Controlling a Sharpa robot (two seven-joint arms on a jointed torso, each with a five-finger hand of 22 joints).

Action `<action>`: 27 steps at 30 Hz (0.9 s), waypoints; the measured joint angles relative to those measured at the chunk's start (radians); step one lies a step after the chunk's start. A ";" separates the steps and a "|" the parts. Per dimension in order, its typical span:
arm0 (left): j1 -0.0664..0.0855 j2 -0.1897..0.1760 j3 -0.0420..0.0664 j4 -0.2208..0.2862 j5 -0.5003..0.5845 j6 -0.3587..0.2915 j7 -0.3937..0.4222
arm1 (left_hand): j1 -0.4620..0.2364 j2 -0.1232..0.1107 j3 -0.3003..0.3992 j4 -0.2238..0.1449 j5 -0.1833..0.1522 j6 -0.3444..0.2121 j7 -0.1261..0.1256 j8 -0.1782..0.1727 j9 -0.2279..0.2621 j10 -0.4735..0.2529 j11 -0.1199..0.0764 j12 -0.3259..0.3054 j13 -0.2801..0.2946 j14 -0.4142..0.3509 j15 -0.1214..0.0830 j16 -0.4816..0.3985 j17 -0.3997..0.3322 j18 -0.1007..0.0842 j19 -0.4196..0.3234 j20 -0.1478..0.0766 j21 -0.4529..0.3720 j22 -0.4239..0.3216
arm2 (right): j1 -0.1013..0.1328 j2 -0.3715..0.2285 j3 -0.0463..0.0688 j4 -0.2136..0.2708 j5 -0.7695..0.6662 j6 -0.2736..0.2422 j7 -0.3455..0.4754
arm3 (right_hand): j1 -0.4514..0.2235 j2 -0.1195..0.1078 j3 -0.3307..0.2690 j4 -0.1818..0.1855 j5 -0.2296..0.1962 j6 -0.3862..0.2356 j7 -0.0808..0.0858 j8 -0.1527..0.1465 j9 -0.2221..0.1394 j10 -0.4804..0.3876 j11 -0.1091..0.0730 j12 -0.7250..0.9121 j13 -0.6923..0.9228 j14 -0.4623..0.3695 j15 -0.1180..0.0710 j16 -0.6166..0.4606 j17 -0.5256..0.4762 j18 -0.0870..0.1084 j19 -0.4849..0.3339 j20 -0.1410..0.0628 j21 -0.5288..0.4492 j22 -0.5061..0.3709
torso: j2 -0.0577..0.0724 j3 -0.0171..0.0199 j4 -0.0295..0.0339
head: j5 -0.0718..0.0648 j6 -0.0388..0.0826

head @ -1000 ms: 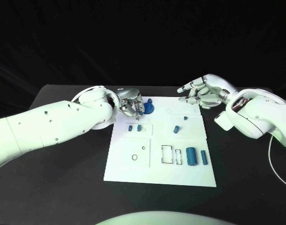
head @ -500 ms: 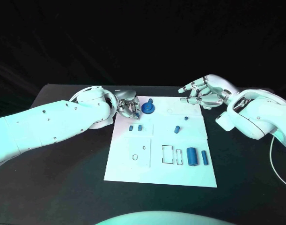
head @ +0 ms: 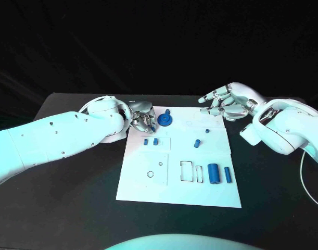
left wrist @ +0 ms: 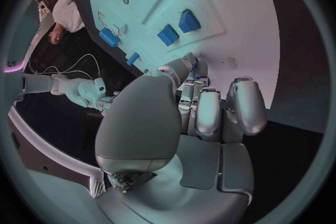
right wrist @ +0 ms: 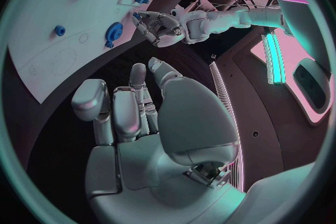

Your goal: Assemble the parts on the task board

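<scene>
Lying flat in the middle of the black bench [head: 68, 203], the white task board [head: 177, 192] had small blue parts scattered on it. A round blue part [head: 165, 121] sat near the far edge, two little blocks [head: 150, 141] sat side by side below it, one small peg [head: 196, 143] stood near the middle, and two long parts [head: 219, 174] lay by the right edge. The left robot hand [head: 143, 119] hung just beside the round part, fingers curled in; I could not tell if it held anything. I think it was there to work on a small blue part at its fingertips. The right robot hand [head: 223, 103] waited past the board's far corner, fingers spread and holding nothing.
</scene>
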 measured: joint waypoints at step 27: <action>-0.001 0.030 -0.006 -0.032 -0.002 0.024 -0.009 | -0.004 -0.004 0.003 -0.003 -0.001 0.004 -0.004 0.000 0.001 0.003 0.004 -0.005 0.002 0.000 0.000 0.000 -0.003 0.000 0.000 0.000 0.000 0.001 | 0.000 0.000 0.000 0.001 0.000 0.000 0.000 | 0.000 0.000 0.000 0.000 0.000 0.000 0.000 0.000 0.000 0.000 0.000 0.000 0.000 0.000 0.000 0.000 0.000 0.000 0.000 0.000 0.000 0.000 | 0.000 -0.0001 -0.0004 | -0.001 -0.005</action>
